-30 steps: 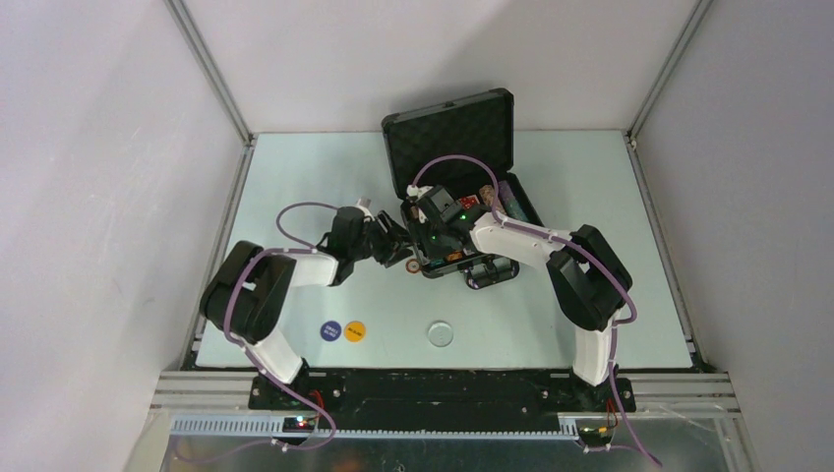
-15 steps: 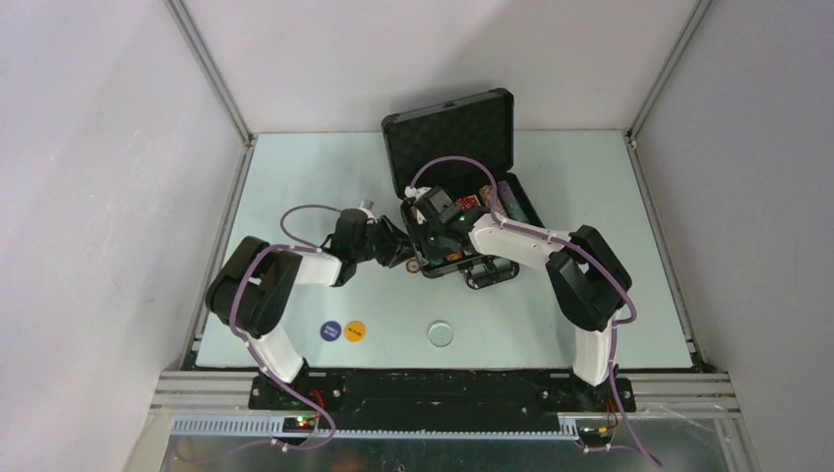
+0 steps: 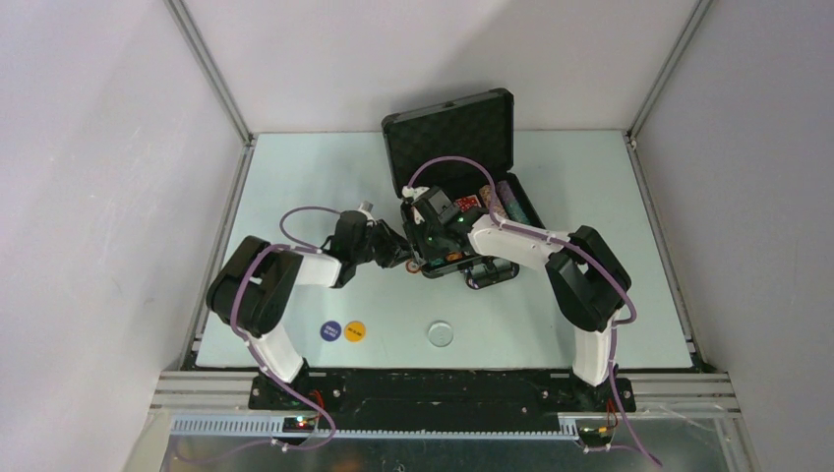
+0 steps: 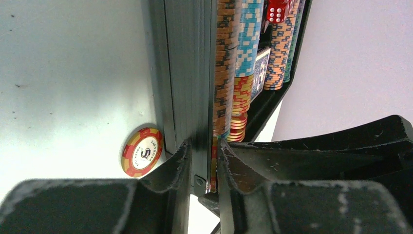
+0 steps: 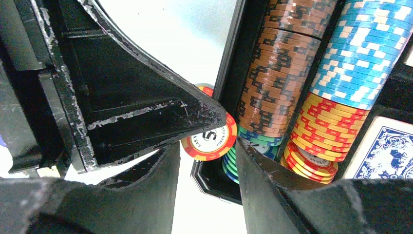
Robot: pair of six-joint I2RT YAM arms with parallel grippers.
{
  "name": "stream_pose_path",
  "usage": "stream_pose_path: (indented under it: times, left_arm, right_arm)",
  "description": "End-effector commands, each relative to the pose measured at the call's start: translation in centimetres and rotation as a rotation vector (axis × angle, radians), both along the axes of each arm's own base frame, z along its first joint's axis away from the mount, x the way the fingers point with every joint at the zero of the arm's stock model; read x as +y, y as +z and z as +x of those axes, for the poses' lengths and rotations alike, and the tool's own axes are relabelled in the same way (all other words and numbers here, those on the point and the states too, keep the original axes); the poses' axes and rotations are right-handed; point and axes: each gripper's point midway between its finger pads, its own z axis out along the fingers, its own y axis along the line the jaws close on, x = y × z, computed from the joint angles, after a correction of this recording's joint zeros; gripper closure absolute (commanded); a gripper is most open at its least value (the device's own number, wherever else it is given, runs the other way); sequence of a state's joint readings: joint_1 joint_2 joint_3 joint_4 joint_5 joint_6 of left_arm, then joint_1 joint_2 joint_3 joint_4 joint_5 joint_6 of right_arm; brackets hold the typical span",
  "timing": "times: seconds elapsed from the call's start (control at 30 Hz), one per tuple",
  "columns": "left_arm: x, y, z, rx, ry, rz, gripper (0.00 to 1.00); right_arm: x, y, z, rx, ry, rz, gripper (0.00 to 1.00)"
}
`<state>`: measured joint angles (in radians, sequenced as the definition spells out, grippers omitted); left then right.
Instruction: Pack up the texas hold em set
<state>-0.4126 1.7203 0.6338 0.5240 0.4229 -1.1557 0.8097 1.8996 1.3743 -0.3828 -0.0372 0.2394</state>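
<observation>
Case wall [image 4: 187, 73] sits inside the near-closed left hand [image 4: 204, 148], grip unclear; right hand [image 5: 207, 156] part shut, a chip between its fingers.

Pale mint desk [image 3: 295, 177], few dark specks on top. Plain grey-white panels box it in: left wall [image 3: 98, 197], far wall [image 3: 433, 49], right wall [image 3: 767, 197]. Aluminium posts [image 3: 209, 69] run up both far corners. Black rail [image 3: 443, 393] along near edge, metal tray [image 3: 443, 447] nearer still. Light soft, pretty even.
</observation>
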Motion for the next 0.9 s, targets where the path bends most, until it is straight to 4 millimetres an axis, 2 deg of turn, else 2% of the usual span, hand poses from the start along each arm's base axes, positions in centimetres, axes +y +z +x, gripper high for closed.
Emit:
stream_pose_path:
  times: [0.0,0.2,0.33,0.47,0.67,0.73,0.87]
  left_arm:
    - [-2.2,1.2,-1.1,-0.019,-0.078,-0.067,0.77]
    - [-2.4,1.3,-1.1,-0.022,-0.08,-0.072,0.82]
    - [-2.4,1.5,-1.1,-0.025,-0.082,-0.077,0.87]
    - [-2.5,1.6,-1.0,-0.027,-0.083,-0.079,0.9]
    - [-2.6,1.8,-1.1,-0.027,-0.089,-0.085,0.94]
    - [-2.6,2.0,-1.1,-0.028,-0.092,-0.089,0.95]
    - [-2.7,2.6,-1.2,-0.041,-0.097,-0.098,0.96]
  right_arm:
    - [0.8,1.6,0.5,-0.038,0.001,0.047,0.51]
    - [0.7,1.7,0.6,-0.042,-0.002,0.046,0.5]
    - [0.5,2.4,0.6,-0.053,-0.003,0.049,0.5]
    - [0.4,4.8,0.3,-0.084,-0.003,0.078,0.46]
    - [-0.5,10.8,-0.2,-0.18,-0.015,0.153,0.42]
    - [-1.3,12.0,-0.1,-0.213,-0.033,0.155,0.4]
    - [-2.8,11.9,0.0,-0.212,-0.061,0.136,0.39]
